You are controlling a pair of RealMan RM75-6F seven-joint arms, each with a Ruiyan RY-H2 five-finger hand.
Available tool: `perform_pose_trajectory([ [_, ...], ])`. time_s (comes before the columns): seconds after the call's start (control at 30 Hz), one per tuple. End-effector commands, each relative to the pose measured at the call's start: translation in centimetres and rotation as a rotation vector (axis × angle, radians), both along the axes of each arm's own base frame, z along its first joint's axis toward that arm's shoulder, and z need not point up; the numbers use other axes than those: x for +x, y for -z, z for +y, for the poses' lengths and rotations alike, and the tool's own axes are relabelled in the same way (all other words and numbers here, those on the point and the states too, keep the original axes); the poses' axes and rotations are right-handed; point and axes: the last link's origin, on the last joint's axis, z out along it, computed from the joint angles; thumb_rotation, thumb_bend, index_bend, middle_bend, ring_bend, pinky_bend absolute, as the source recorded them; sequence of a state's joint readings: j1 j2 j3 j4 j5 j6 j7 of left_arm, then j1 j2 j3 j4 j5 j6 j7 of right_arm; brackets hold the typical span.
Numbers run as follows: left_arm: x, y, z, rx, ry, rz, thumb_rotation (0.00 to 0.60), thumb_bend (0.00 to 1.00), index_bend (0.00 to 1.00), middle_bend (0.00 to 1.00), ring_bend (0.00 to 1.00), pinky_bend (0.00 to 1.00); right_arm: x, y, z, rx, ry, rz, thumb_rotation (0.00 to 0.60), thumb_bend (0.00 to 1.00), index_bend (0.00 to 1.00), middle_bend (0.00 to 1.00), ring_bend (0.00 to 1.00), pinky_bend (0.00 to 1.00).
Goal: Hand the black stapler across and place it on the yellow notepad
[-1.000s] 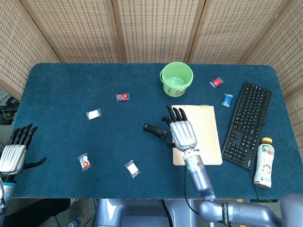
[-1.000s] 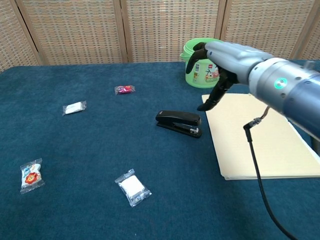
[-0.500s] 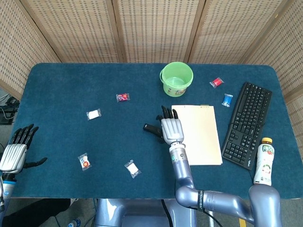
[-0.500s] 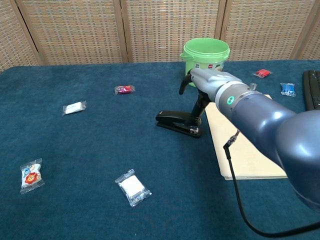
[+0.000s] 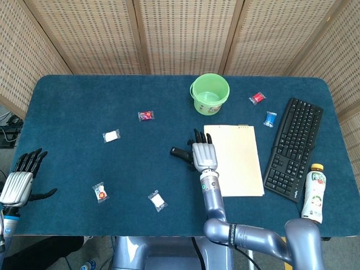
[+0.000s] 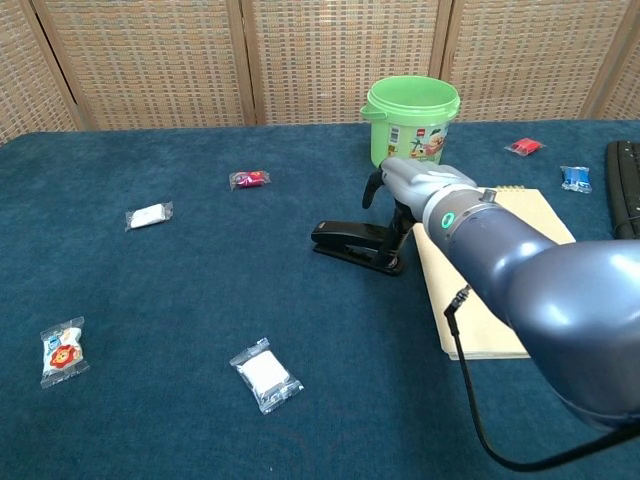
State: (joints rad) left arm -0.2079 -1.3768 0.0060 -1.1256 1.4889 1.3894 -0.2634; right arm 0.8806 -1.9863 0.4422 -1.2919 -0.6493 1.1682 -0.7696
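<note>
While my right hand (image 5: 202, 154) hovers over the stapler (image 6: 357, 245) at frame centre, just left of the notepad (image 5: 236, 160), I cannot tell whether its fingers grip yet. It looks rigid, dense, smooth; I'd grasp mid-body, across its sides.

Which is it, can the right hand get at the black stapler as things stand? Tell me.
Probably yes. The right hand is already over the right end of the black stapler, fingers reaching down at it, with nothing between them. Whether it grips yet is unclear.
</note>
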Motion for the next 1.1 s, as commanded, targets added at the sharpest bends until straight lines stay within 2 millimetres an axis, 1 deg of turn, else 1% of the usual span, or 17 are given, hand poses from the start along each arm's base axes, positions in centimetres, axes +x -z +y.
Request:
perform_pose_trajectory([
  [0.03,0.0,0.0,0.0,-0.001,0.001,-0.002,0.600,0.17,0.00,0.00,0.00,0.00,0.0,0.2,-0.3,0.004,0.006,-0.001,0.600,0.21,0.34,0.00,0.00,0.01],
  [0.27,0.1,0.0,0.0,-0.006,0.002,-0.004,0.600,0.18,0.00,0.00,0.00,0.00,-0.3,0.8,-1.0,0.014,0.019,0.011,0.600,0.24,0.37,0.00,0.00,0.02],
  [0.37,0.1,0.0,0.0,-0.006,0.002,-0.006,0.600,0.18,0.00,0.00,0.00,0.00,-0.4,1.0,-1.3,0.016,0.017,0.018,0.600,0.25,0.41,0.02,0.00,0.04],
  [0.47,0.1,-0.1,0.0,-0.006,0.002,-0.009,0.600,0.18,0.00,0.00,0.00,0.00,-0.4,1.3,-1.5,0.016,0.010,0.032,0.600,0.30,0.45,0.05,0.00,0.05],
  [0.53,0.0,-0.1,0.0,-0.007,0.000,-0.012,0.600,0.18,0.00,0.00,0.00,0.00,-0.6,1.5,-1.7,0.014,0.008,0.039,0.600,0.33,0.48,0.09,0.00,0.09],
  [0.57,0.0,-0.1,0.0,-0.008,0.000,-0.013,0.600,0.18,0.00,0.00,0.00,0.00,-0.6,1.5,-1.7,0.013,0.008,0.040,0.600,0.36,0.51,0.13,0.02,0.12],
  [0.63,0.0,0.0,0.1,-0.012,-0.002,-0.014,0.600,0.18,0.00,0.00,0.00,0.00,-0.7,1.7,-1.8,0.010,0.010,0.038,0.600,0.39,0.55,0.22,0.09,0.21],
  [0.73,0.0,0.0,0.1,-0.014,-0.003,-0.017,0.600,0.18,0.00,0.00,0.00,0.00,-0.7,1.7,-1.8,-0.004,0.004,0.033,0.600,0.47,0.68,0.42,0.34,0.44],
  [0.77,0.0,0.0,0.1,-0.015,-0.002,-0.017,0.600,0.18,0.00,0.00,0.00,0.00,-0.7,1.7,-1.8,-0.010,-0.003,0.034,0.600,0.49,0.72,0.47,0.40,0.49],
  [0.83,0.0,0.0,0.1,-0.015,0.000,-0.017,0.600,0.18,0.00,0.00,0.00,0.00,-0.8,1.7,-1.8,-0.014,-0.007,0.036,0.600,0.52,0.80,0.57,0.55,0.63],
  [0.93,0.0,0.0,0.1,-0.013,0.002,-0.017,0.600,0.18,0.00,0.00,0.00,0.00,-1.1,1.6,-1.6,-0.016,-0.013,0.046,0.600,0.53,0.83,0.65,0.65,0.76],
  [1.0,0.0,0.1,0.1,-0.015,0.003,-0.017,0.600,0.18,0.00,0.00,0.00,0.00,-1.4,1.5,-1.4,-0.009,-0.013,0.045,0.600,0.53,0.84,0.67,0.68,0.79],
  [1.1,0.1,0.2,0.1,-0.017,0.004,-0.014,0.600,0.18,0.00,0.00,0.00,0.00,-1.7,1.0,-1.3,-0.007,-0.014,0.048,0.600,0.54,0.85,0.68,0.69,0.80],
])
